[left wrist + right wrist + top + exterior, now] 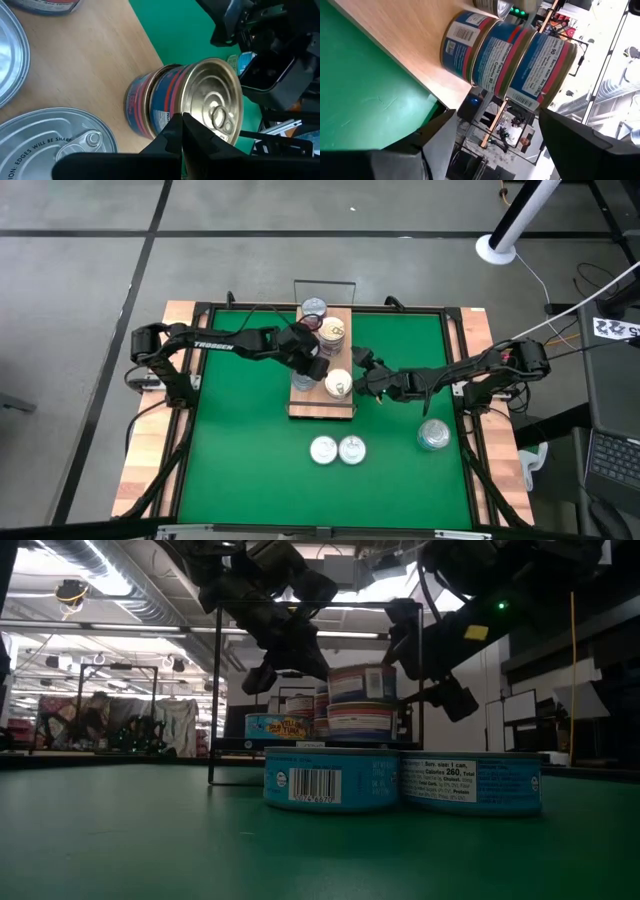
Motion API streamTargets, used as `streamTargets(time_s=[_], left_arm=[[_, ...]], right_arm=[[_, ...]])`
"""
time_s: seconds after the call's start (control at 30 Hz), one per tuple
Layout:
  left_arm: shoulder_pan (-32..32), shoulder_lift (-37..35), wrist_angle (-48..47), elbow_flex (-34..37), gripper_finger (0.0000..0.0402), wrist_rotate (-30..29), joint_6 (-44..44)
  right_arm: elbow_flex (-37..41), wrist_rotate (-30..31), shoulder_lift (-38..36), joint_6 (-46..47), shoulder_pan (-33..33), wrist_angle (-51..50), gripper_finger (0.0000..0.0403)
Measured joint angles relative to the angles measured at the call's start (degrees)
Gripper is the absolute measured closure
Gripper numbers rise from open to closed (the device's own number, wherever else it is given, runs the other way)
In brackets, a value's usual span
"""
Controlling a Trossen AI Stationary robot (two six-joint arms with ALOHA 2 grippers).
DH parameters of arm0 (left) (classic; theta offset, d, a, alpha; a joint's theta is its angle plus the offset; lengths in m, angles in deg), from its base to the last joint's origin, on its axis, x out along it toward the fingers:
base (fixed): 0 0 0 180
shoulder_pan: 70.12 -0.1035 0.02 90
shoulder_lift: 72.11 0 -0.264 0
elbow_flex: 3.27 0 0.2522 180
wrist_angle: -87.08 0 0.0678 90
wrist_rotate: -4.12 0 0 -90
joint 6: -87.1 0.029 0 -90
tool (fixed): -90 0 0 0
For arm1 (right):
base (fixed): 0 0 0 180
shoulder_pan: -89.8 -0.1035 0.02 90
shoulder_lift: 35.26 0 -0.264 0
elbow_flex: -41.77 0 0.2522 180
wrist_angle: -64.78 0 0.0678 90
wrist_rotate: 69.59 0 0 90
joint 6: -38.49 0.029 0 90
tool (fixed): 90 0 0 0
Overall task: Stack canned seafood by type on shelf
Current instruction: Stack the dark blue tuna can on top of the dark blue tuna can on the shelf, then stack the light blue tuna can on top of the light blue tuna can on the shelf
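The shelf (303,402) is a light wood board raised above the green mat on a wire frame. Near its near end stands a stack of red-and-blue labelled tins (510,55) with a cream-gold top (338,384). My left gripper (182,125) is shut, and its tips sit at the left edge of the stack's top (215,95). My right gripper (497,117) is open and comes nearly level from the right, with both fingers to the right of the stack and clear of it. Farther back on the shelf are a cream-topped tin (333,330) and a silver one (314,308). My left gripper's shut fingertips (176,131) lie against the view of the top tin's rim (196,116), coming slanting down from the table's left. I cannot tell whether they touch the rim.
Two blue-labelled tins (330,780) (470,783) stand side by side on the mat (250,460) near its front edge. A larger silver tin (433,435) stands at the right. A dark wire rail (325,283) rises at the shelf's far end.
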Motion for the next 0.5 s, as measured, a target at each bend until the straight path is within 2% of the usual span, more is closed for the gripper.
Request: streamTargets(time_s=[0.2,0.5], left_arm=[[-0.02,0.0,0.12,-0.04,0.0384,-0.18,3.03],[-0.12,0.02,2.01,-0.07,0.0287,0.1,4.33]], right_arm=[[0.0,-0.37,0.0,0.0,0.0,0.02,0.0123],[0.0,-0.35,0.0,0.03,-0.07,0.06,0.0123]])
